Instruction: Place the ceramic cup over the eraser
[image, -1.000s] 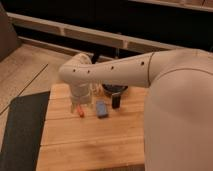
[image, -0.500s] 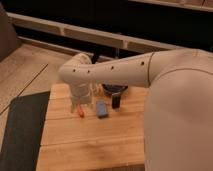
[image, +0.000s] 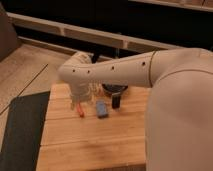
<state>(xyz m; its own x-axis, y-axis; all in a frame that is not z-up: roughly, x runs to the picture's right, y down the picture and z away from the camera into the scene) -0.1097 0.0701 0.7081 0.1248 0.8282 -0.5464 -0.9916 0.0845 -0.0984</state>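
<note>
Black and upright, the eraser (image: 116, 102) stands uncovered on the wooden table (image: 90, 145). It is just in front of the wide black bowl (image: 115, 89) and just right of the flat blue slab (image: 102, 109). Left of the slab lies the thin orange-red stick (image: 80, 109), so you have 3 small things in a loose row across the back half of the table.

Your gripper (image: 82, 98) hangs from the wrist of the white arm (image: 115, 72) over the table's back-left part. It is right above the stick and apart from the eraser, with the slab between them. It is partly open. The ceramic cup cannot be told apart from the pale shape under the wrist, so you cannot say where it sits or whether it is held.

Beside the table's left edge, 1 dark mat (image: 22, 130) lies on the floor.
</note>
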